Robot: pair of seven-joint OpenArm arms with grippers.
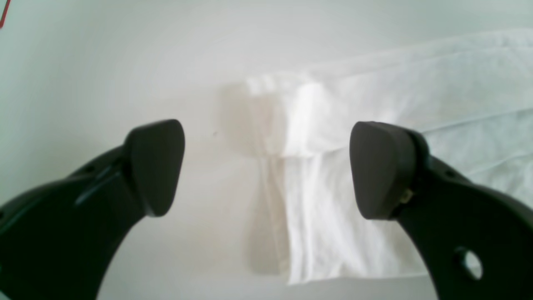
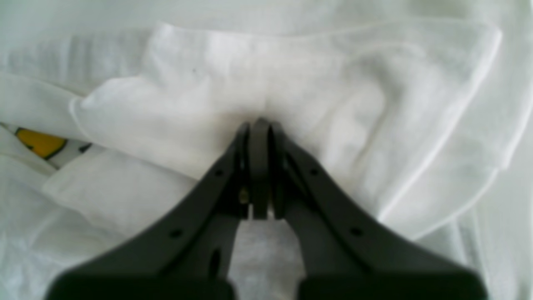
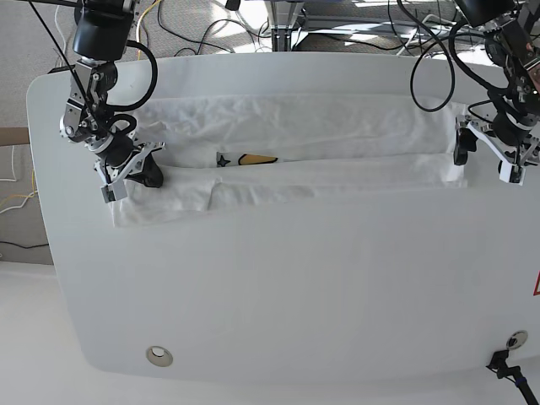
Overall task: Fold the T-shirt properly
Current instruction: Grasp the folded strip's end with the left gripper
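Observation:
The white T-shirt (image 3: 321,139) lies as a long folded strip across the far half of the table (image 3: 295,278). A bit of its yellow print (image 3: 257,159) shows near the middle, and also in the right wrist view (image 2: 39,141). My right gripper (image 3: 150,175) is at the strip's left end. Its jaws are shut (image 2: 258,125) on a fold of the shirt fabric (image 2: 312,83). My left gripper (image 3: 485,162) is wide open at the strip's right end. In the left wrist view (image 1: 266,166) it hovers over the shirt's folded end (image 1: 316,125), holding nothing.
Cables (image 3: 253,25) and stands run behind the table's far edge. A round metal fitting (image 3: 158,356) sits near the front left. A red mark (image 3: 536,285) is at the right edge. A black clamp (image 3: 506,363) sits at the front right corner.

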